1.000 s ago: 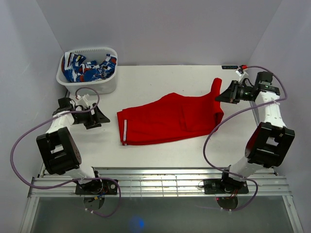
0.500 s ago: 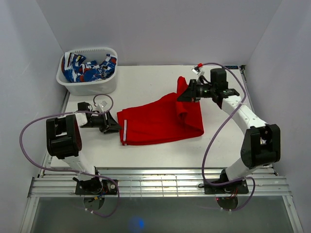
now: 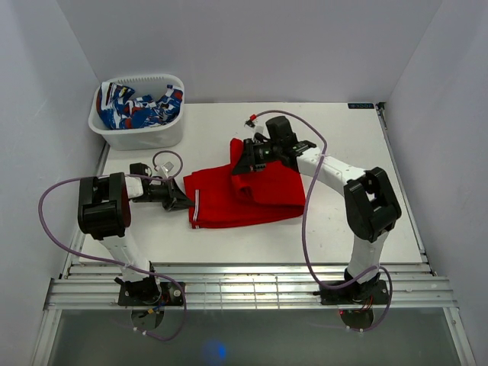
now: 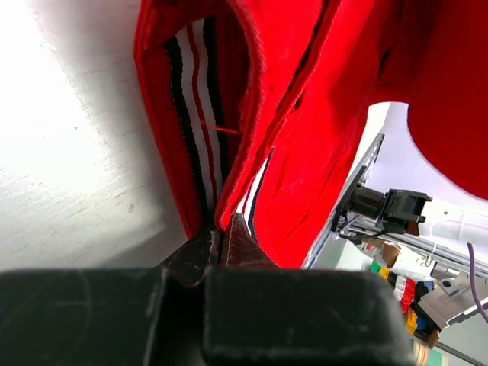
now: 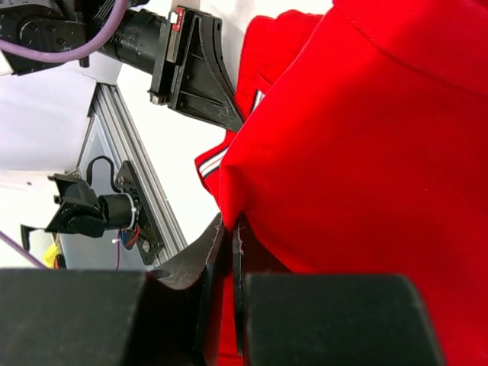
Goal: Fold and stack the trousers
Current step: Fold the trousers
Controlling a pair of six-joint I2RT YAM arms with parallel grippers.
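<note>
The red trousers (image 3: 263, 200) were seen lying mid-table (image 3: 358, 152), one end held raised over the rest, apparently so that a fold could be laid. That end was pinched in the clenched right gripper (image 3: 239, 162), and the striped left edge was clamped by the left gripper (image 3: 187, 203), seemingly as an anchor.

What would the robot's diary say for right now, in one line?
step: fold | soft bright red trousers: partly doubled over | left gripper: pinching striped edge | right gripper: holding raised end over middle
</note>
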